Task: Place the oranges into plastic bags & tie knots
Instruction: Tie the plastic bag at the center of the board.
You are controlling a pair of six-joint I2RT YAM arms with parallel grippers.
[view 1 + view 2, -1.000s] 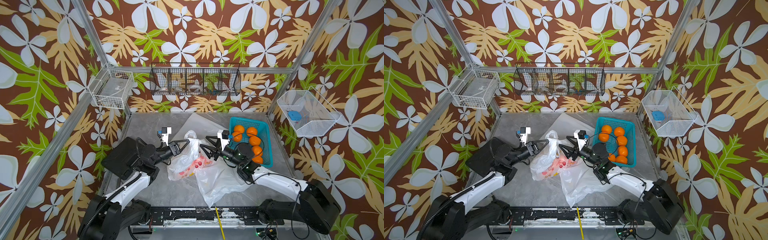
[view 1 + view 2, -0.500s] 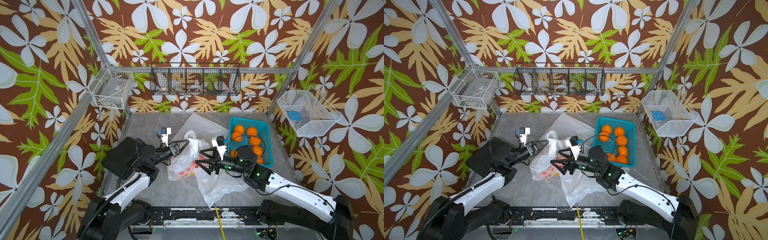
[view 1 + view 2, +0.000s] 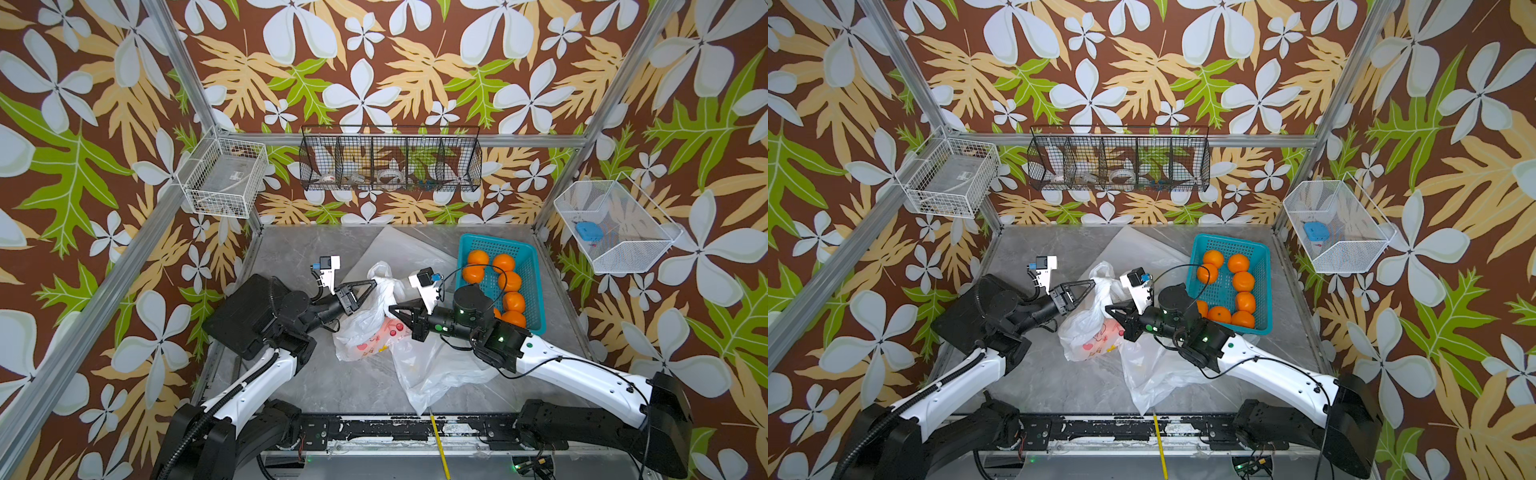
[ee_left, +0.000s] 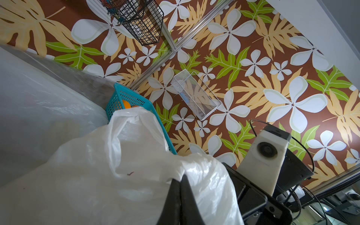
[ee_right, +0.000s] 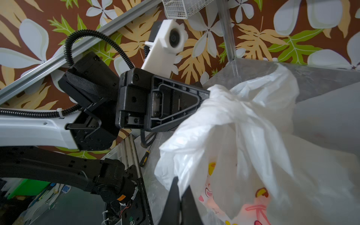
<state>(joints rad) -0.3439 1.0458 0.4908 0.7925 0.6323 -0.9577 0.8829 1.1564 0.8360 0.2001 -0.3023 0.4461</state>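
Left end effector [image 3: 375, 283] and right end effector [image 3: 390, 310] both clench the plastic bag [image 3: 360, 329]; knotting likely needs them crossing over.

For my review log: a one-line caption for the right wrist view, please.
Left claw shut on the printed plastic bag, right claw shut against its side.

Both top views look steeply down over the tabletop's [image 3: 353, 382] front edge. The 2 wrist views face each other closely across the plastic bag [image 4: 97, 185].
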